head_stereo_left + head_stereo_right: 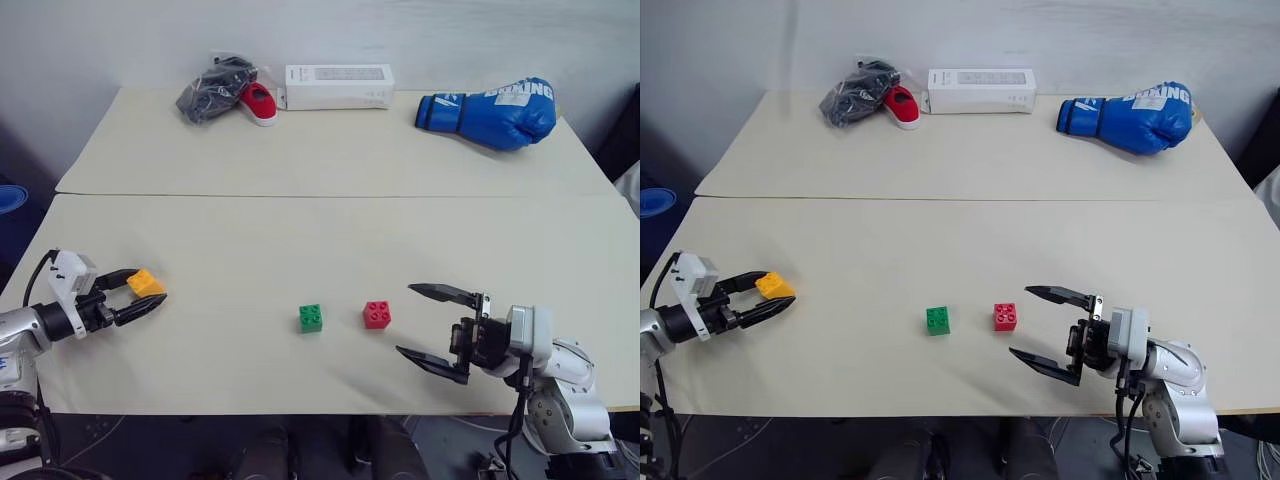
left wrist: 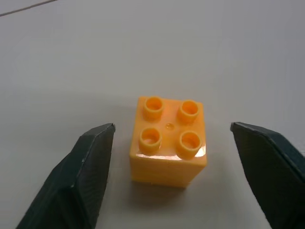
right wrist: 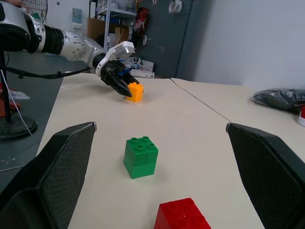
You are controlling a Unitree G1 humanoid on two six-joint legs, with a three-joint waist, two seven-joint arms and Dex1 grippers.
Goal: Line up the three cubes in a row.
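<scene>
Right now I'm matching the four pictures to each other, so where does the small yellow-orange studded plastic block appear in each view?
Left eye view: yellow-orange block at the far left, between the left gripper's fingers.
Right eye view: far left again.
Left wrist view: in the centre, studs up, a gap to each finger.
Right wrist view: upper left of centre, beyond the green studded block.
Shared landmark: the cream tabletop.

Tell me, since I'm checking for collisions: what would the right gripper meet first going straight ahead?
Probably the red cube, lying just ahead between the open right gripper's fingers; the green cube sits beyond it.
</scene>
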